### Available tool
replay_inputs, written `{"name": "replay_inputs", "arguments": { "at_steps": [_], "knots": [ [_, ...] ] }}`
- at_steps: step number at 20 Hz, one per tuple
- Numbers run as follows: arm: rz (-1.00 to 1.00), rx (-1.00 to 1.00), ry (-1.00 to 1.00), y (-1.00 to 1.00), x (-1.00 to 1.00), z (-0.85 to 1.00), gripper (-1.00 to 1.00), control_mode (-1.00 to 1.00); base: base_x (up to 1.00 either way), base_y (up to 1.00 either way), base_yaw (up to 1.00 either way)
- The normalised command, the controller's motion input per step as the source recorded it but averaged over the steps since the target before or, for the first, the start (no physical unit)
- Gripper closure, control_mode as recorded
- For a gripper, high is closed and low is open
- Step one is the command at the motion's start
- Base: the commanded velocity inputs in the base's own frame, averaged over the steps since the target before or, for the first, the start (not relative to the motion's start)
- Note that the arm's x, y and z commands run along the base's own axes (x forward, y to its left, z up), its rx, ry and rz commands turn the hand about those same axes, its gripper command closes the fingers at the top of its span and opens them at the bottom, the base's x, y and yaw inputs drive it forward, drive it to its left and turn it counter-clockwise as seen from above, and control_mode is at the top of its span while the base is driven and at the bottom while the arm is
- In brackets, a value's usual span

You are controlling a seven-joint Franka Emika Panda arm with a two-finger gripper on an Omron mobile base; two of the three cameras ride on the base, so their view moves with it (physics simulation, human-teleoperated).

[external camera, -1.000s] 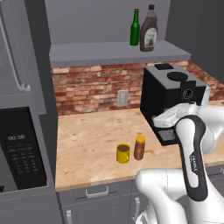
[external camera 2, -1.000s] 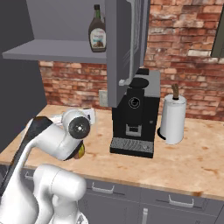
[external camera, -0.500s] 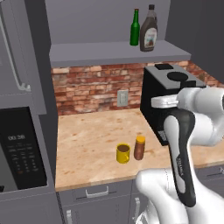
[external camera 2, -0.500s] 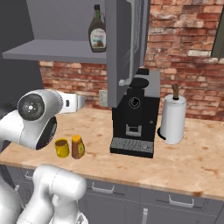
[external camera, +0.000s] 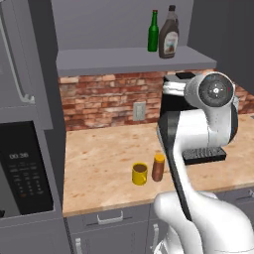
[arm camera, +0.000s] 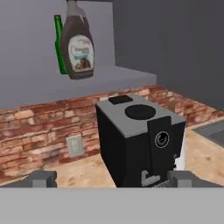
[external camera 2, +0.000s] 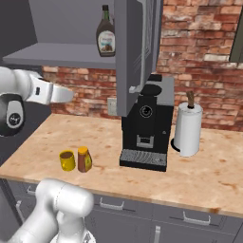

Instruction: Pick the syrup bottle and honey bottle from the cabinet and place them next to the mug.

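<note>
The tall dark brown syrup bottle (external camera: 169,34) (external camera 2: 106,34) (arm camera: 78,47) stands upright on the shelf board of the grey cabinet (external camera: 124,60) (external camera 2: 57,53), beside a slim green bottle (external camera: 153,31) (arm camera: 59,43). Down on the counter, the squat honey bottle (external camera: 158,167) (external camera 2: 84,159) stands right beside the yellow mug (external camera: 140,174) (external camera 2: 67,161). My gripper (arm camera: 113,179) is open and empty. It hangs in the air below shelf height, looking past the coffee machine up at the syrup bottle, well short of it.
A black coffee machine (external camera: 198,149) (external camera 2: 144,127) (arm camera: 139,139) stands under the shelf, with a paper towel roll (external camera 2: 188,131) to its right. The open cabinet door (external camera 2: 137,47) hangs above the machine. A microwave (external camera: 24,171) borders the counter's left end. My raised arm (external camera: 198,124) blocks part of the machine.
My arm has swung upward from low over the counter to about the height of the coffee machine's top. The bottles and the mug have stayed put.
</note>
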Motion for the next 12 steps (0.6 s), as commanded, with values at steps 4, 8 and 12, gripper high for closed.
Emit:
{"name": "replay_inputs", "arguments": {
  "at_steps": [4, 8, 12],
  "knots": [
    [-0.44, 0.0, 0.11, 0.01, 0.0, 0.89, -1.0, -1.0, 0.0, 0.0, 0.0],
    [-0.34, 0.0, 0.12, 0.0, 0.09, 0.97, -1.0, -1.0, 0.0, 0.0, 0.0],
    [-0.21, 0.0, 0.14, 0.0, 0.48, 0.25, -1.0, -1.0, 0.0, 0.0, 0.0]
  ]
}}
